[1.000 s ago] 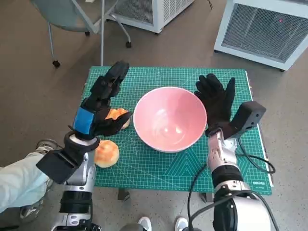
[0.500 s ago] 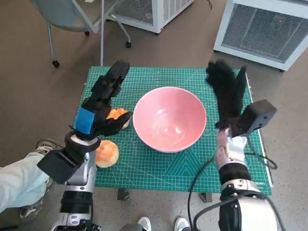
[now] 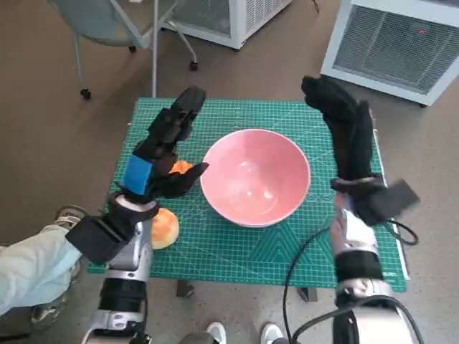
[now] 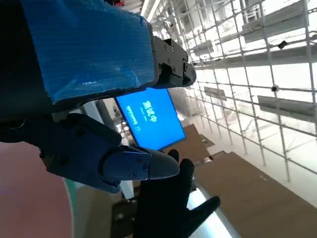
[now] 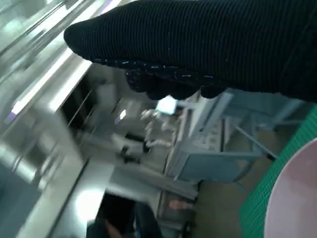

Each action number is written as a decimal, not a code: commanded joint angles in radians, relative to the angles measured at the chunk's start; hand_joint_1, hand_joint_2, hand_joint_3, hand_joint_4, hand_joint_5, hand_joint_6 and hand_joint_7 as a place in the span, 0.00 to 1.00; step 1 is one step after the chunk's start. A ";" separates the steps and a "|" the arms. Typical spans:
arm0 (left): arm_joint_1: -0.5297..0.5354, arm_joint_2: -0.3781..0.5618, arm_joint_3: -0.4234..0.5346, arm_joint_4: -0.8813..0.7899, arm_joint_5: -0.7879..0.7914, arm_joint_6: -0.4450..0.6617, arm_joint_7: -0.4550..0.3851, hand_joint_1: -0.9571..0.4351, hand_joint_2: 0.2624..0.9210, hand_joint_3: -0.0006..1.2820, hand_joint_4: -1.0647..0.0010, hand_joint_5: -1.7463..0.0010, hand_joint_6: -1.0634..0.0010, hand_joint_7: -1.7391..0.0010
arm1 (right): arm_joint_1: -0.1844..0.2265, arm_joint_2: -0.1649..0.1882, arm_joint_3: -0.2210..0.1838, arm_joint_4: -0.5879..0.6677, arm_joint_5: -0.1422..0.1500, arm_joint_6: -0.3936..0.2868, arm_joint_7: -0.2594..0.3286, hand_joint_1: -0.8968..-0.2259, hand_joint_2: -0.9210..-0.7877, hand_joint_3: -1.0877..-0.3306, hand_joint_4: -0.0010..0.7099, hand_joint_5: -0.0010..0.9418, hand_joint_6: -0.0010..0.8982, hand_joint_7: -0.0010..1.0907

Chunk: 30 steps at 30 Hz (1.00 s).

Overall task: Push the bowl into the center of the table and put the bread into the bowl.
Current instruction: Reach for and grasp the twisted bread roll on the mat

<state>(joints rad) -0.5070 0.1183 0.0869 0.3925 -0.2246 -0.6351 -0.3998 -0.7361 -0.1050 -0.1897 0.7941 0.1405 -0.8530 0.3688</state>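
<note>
Looking down, you see the smooth pink bowl [image 3: 255,176] sitting empty near the middle of the green gridded mat [image 3: 237,247] on the table. Two round rolls of bread [image 3: 166,226] lie beside its left rim. Your left hand [image 3: 163,154] and right hand [image 3: 343,123] hover open, holding nothing.

The bowl [image 3: 255,177] sits on the mat [image 3: 237,247], near the mat's middle. Left of the bowl, the left hand [image 3: 159,154] hangs above the mat, close to the bowl's rim. One bread [image 3: 181,168] lies just left of the bowl, partly under that hand. Another bread [image 3: 164,227] lies left of the bowl too, nearer the robot. Right of the bowl, the right hand [image 3: 346,129] is raised, apart from the rim. Behind the bowl, past the mat, a chair [image 3: 107,25] stands on the floor.
</note>
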 commanded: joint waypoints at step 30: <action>-0.107 0.066 0.026 0.095 -0.009 -0.011 -0.134 0.30 1.00 0.25 0.80 1.00 0.75 0.93 | 0.200 -0.031 0.093 -0.368 -0.035 0.138 -0.068 0.21 0.00 0.43 0.29 0.00 0.00 0.53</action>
<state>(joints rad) -0.5772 0.1089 0.0920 0.4668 -0.2745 -0.6458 -0.5400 -0.5571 -0.1333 -0.1053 0.4178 0.1130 -0.7337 0.3075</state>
